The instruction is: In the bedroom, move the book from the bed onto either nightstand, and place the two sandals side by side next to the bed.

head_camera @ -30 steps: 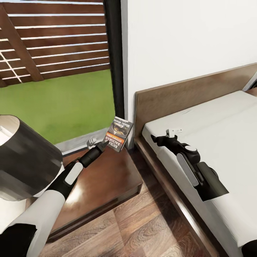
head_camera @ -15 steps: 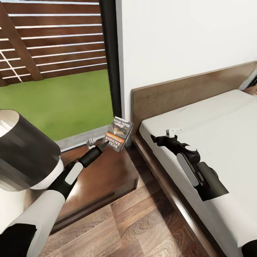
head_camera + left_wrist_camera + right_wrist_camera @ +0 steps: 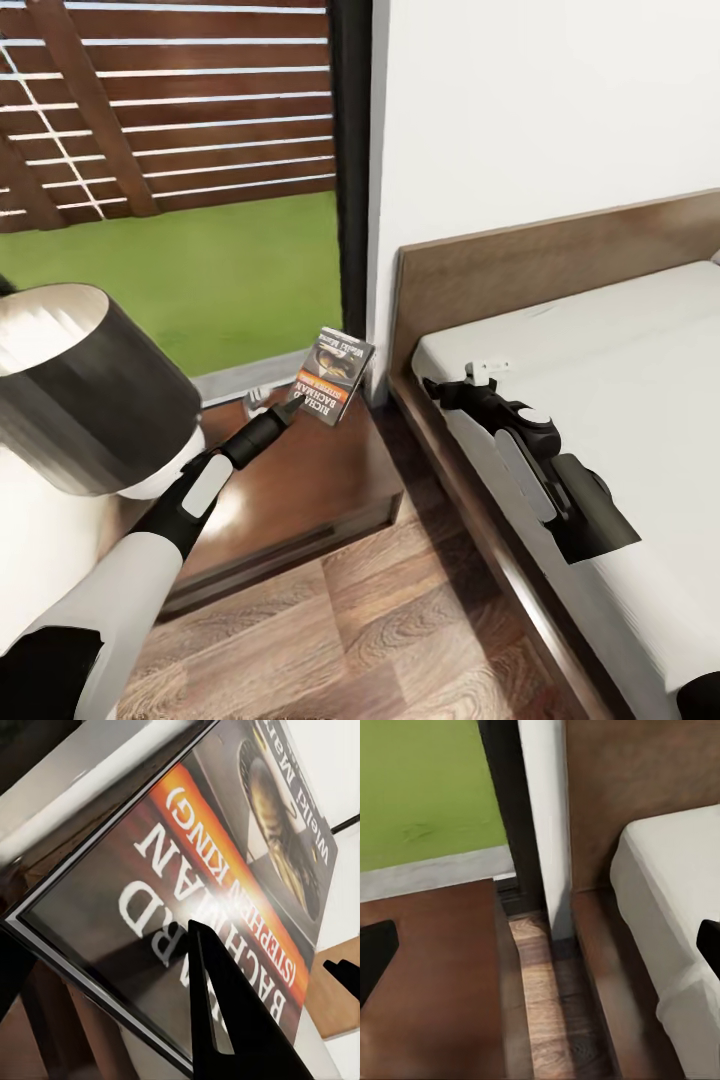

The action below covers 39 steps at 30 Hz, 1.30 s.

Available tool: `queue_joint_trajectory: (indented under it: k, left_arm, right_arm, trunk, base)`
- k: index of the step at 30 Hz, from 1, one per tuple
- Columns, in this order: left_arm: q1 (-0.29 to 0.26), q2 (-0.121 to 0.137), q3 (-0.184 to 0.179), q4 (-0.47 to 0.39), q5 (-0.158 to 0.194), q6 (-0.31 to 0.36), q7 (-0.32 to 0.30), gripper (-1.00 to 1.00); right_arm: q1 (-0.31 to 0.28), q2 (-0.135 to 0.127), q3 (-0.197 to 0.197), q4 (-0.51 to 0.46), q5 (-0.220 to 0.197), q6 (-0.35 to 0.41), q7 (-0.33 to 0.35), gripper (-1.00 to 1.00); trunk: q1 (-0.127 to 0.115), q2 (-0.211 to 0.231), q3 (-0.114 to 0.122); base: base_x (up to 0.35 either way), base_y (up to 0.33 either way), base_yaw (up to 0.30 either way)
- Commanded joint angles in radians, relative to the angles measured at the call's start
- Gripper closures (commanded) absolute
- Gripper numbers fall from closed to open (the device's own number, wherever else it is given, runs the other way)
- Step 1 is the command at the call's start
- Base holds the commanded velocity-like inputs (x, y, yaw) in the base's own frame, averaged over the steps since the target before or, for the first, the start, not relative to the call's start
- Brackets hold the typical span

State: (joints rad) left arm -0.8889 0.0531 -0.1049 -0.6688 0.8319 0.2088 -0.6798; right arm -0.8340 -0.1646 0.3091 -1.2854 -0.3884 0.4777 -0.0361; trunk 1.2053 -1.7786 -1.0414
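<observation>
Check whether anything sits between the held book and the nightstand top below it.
Nothing visible does. The left end effector holds the book above the nightstand, whose top looks bare beneath it; the lamp stands off to the side.

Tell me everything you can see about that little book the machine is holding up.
The book is a thin paperback with a dark cover, a picture at one end, an orange band and white lettering reading BACHMAN and STEPHEN KING. It is held tilted in the air above the nightstand, near the window, not resting on anything. The left gripper pinches its lower corner; in the left wrist view a dark finger lies across the cover.
</observation>
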Motion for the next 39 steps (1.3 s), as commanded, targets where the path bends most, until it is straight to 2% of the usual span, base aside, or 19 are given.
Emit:
queue_joint_trajectory:
  k: [1, 10, 22, 29, 39]
  left_arm:
    - [-0.001, 0.001, -0.002, 0.0, 0.012, 0.009, -0.001, 1.0]
    - [-0.001, 0.001, -0.002, 0.0, 0.012, 0.009, -0.001, 1.0]
    - [-0.001, 0.001, -0.003, 0.001, 0.012, 0.01, -0.001, 1.0]
    - [-0.001, 0.001, -0.003, 0.001, 0.012, 0.01, 0.0, 1.0]
    - [-0.001, 0.002, -0.004, 0.004, 0.012, 0.009, 0.0, 1.0]
  right_arm:
    - [0.0, -0.001, 0.002, -0.002, -0.006, 0.004, -0.004, -1.0]
    - [0.0, -0.001, 0.002, -0.002, -0.006, 0.004, -0.004, -1.0]
    - [0.0, -0.001, 0.002, -0.002, -0.006, 0.004, -0.004, -1.0]
    - [0.0, -0.001, 0.002, -0.002, -0.006, 0.004, -0.002, -1.0]
    - [0.0, -0.001, 0.001, -0.002, -0.006, 0.004, -0.002, -1.0]
  trunk:
    - [0.0, 0.0, -0.001]
    - [0.0, 0.0, -0.001]
    - [0.0, 0.0, -0.001]
    - [0.0, 0.0, -0.001]
    - [0.0, 0.0, -0.001]
  base:
    - [-0.005, -0.003, 0.275]
    - [-0.033, -0.023, 0.279]
    - [-0.16, -0.162, 0.272]
    - [-0.021, -0.178, 0.052]
    - [-0.001, -0.011, 0.002]
